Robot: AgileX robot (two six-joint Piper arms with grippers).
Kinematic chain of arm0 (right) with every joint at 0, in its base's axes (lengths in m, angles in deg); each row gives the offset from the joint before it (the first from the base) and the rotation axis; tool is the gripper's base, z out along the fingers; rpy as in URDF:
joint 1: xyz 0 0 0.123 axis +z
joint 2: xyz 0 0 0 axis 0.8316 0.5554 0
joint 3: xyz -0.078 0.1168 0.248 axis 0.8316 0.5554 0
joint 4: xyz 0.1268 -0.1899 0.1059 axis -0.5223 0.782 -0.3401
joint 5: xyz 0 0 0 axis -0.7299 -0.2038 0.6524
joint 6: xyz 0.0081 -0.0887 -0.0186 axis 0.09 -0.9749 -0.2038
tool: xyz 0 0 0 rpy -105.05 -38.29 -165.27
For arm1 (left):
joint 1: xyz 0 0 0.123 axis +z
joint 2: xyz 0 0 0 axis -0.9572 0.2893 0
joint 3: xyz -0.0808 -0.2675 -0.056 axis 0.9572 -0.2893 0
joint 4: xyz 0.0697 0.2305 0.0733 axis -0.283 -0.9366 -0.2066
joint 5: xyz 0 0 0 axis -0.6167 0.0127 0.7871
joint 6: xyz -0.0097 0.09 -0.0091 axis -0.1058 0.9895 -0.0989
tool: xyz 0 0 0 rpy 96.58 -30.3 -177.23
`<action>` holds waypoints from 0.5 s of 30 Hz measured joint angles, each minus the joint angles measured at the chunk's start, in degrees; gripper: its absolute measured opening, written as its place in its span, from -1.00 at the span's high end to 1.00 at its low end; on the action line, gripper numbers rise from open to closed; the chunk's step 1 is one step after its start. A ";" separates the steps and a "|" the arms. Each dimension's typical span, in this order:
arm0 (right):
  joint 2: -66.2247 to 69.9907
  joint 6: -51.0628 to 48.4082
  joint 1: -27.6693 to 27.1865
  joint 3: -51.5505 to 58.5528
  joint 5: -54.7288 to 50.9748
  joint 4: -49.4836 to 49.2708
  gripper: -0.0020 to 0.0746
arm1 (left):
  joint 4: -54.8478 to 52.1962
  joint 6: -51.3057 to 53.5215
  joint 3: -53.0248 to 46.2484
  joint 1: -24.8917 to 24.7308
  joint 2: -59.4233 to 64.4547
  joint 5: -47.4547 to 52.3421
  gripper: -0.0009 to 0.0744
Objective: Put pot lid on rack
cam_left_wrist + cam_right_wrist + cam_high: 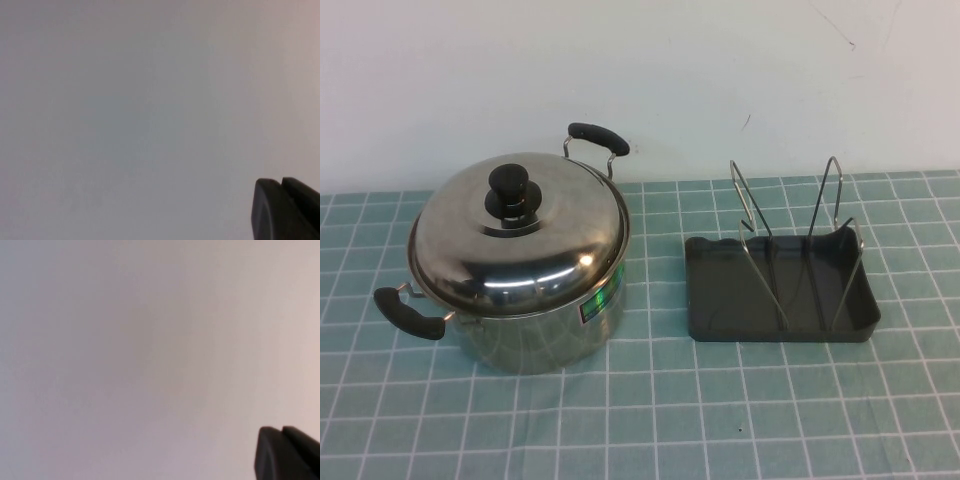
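Note:
The pot lid [535, 245], shiny steel with a black knob [513, 188], sits on the steel pot [545, 325] at the left of the table in the high view. The rack [720, 295], a dark grey tray with upright wire loops [748, 205], stands to the pot's right. Neither arm shows in the high view. My left gripper [281, 183] shows only in the left wrist view, its dark fingertips pressed together against a blank pale wall. My right gripper [282, 430] shows the same way in the right wrist view, shut and empty.
The pot has two black handles, one at the front left [408, 313] and one at the back right [598, 137], and a green sticker [600, 303]. A green checked cloth [720, 420] covers the table. A white wall [640, 70] stands behind.

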 joint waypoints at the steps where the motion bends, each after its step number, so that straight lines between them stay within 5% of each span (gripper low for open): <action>1: 0.00 -2.83 0.00 -2.00 -3.32 0.00 0.95 | 1.81 -0.12 1.18 0.00 0.00 4.37 0.98; 7: 0.00 -18.23 0.00 -12.97 -17.58 0.00 0.95 | 11.29 7.42 15.31 0.29 1.57 35.16 0.98; 15: 6.09 -19.32 0.00 -15.08 -31.42 -1.72 0.95 | 12.17 9.73 22.59 0.33 9.12 42.57 0.98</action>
